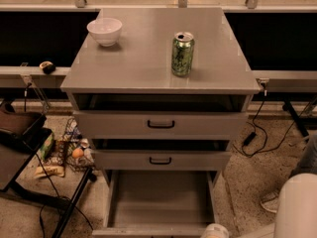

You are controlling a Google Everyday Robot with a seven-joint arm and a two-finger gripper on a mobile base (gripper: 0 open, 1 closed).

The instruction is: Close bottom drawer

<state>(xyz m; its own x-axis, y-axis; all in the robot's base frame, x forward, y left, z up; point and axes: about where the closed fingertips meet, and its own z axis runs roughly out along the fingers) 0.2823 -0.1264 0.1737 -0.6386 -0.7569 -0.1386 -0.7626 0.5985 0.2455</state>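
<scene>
The bottom drawer (161, 202) of the grey cabinet is pulled far out. Its empty grey inside faces up, and its front panel (148, 231) lies at the bottom edge of the camera view, with the handle hidden. My white arm shell (297, 207) fills the bottom right corner. A small white rounded arm part (215, 230) sits by the drawer's front right corner. My gripper is below the frame and does not show.
The top drawer (161, 124) and middle drawer (161, 160) stand slightly out, each with a black handle. A green can (182, 53) and a white bowl (104, 31) stand on the cabinet top. Floor clutter (69, 152), a black stand (20, 143) and cables (257, 133) flank the cabinet.
</scene>
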